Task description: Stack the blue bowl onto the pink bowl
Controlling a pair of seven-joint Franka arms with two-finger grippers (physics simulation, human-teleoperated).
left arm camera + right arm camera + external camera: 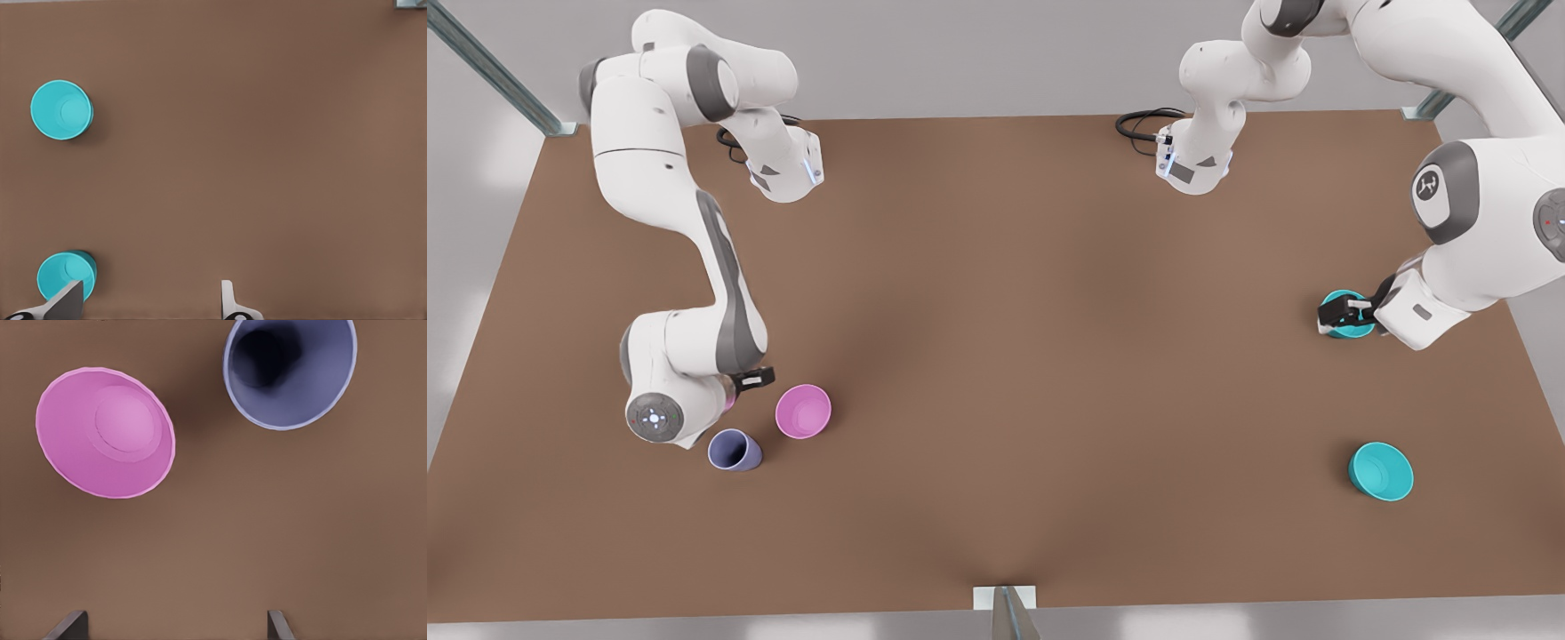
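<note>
The left gripper (pixel 150 303), fingers spread wide and empty, has one small round teal plastic bowl (pixel 66 276) beside a fingertip (pixel 67 300); a second teal bowl (pixel 61 109) sits well apart. The right gripper (pixel 177 627), equally spread and empty, hangs near the smooth pink plastic bowl (pixel 105 432) and the lavender-blue cup (pixel 290 370).

Plain colours on a brown table (pixel 996 356)

Two teal bowls, the blue bowl (pixel 1348 314) at 3 o'clock and its twin (pixel 1381 472) at 4; the pink bowl (pixel 803 411) is magenta, the cup (pixel 735 450) lavender-blue, both near 8 o'clock. White arms, grey joints.
</note>
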